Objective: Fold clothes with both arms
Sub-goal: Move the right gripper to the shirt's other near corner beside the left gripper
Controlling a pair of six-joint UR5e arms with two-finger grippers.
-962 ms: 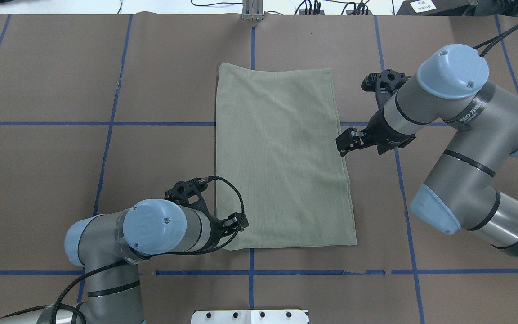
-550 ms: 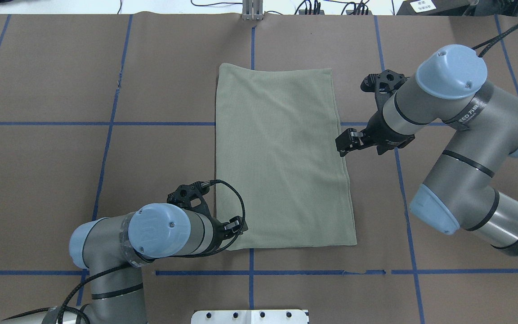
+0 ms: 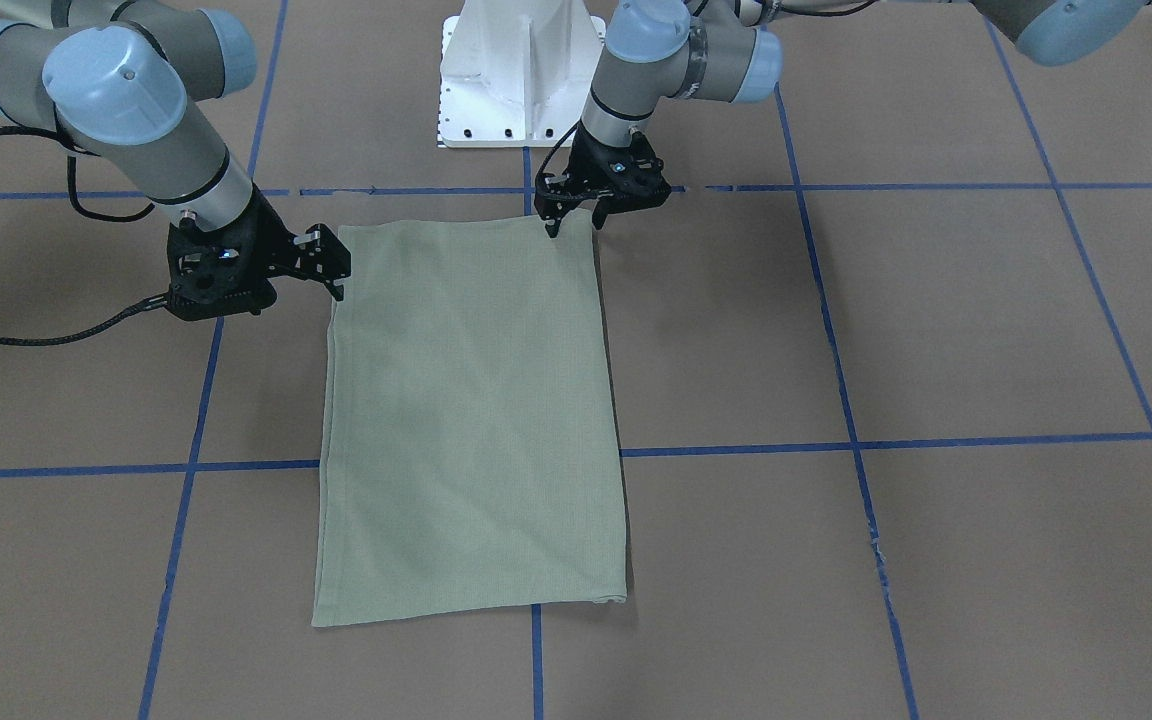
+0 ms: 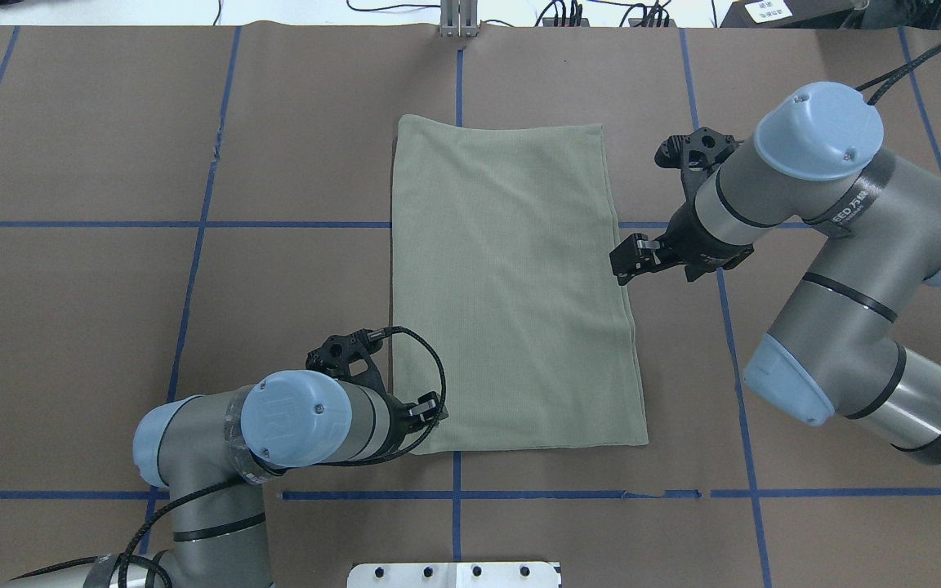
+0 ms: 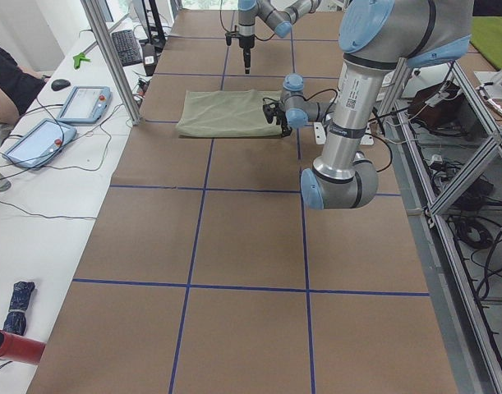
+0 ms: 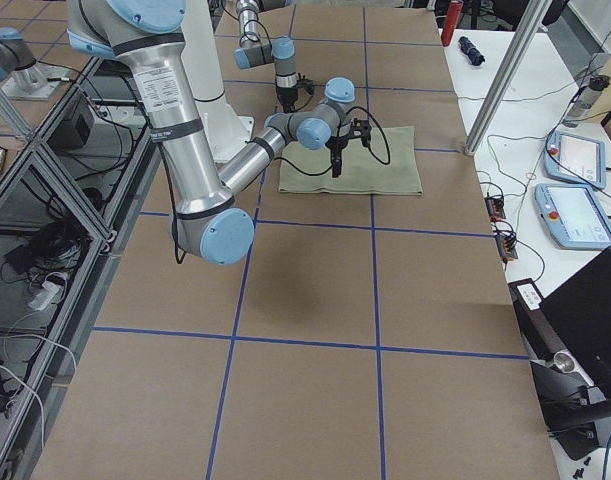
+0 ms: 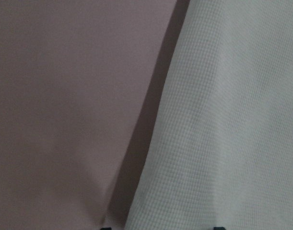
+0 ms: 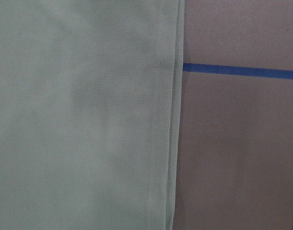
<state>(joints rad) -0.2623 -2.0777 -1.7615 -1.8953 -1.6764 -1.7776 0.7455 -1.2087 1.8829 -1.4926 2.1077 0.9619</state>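
The shirt lies flat on the tabletop, folded into a long rectangle whose long sides run away from the robot. The left pincer stands at the shirt's near left corner, fingers spread and pointing down at the cloth's edge. In the left wrist view that edge runs up between the two dark tips. The right pincer is just beside the shirt's right long edge, about midway along it. It is spread and hangs well above the tabletop, not touching the cloth. The right wrist view shows the layered edge, with a line of blue tape running out from under it. A band on the right arm bears white lettering that begins "SEED"; the rest is too small to read.
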